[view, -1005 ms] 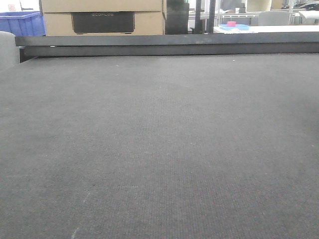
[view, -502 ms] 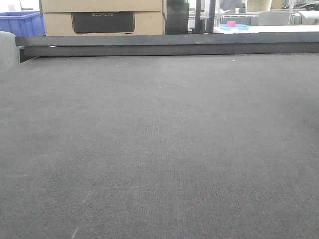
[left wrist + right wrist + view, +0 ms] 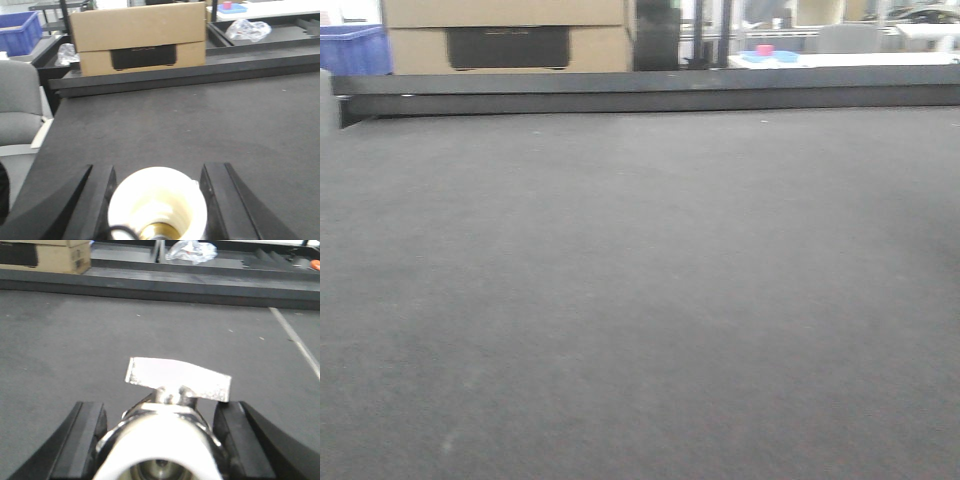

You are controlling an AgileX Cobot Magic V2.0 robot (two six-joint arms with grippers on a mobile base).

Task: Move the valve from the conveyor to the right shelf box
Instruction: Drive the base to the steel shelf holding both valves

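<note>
So the valve (image 3: pixel 165 440) is off the belt and sitting between the fingers of the right gripper (image 3: pixel 160 412), which is clamped on it from both sides. You're looking straight down the gripper's own white suction cup in the right wrist view, silver body behind that, and a flat silver tab (image 3: pixel 177 379) sticking out past the top. It hangs above the conveyor (image 3: pixel 640 300), can't tell how high tbh.

Left gripper (image 3: pixel 157 170) shows a white cap with a bit of brassy metal showing at the bottom, fingers on either side of the cap. Whether it's got the same kind of part or any part at all I can't say, it's blurry.

Front view is just bare dark belt running back to the dark rail (image 3: pixel 650 95). Behind the rail there's a cardboard box (image 3: pixel 137 37) with a black panel, a blue crate (image 3: pixel 17 32) off to its left, and some crumpled plastic wrap (image 3: pixel 247 30). A thin white line (image 3: pixel 297 342) runs across the belt near the right arm
</note>
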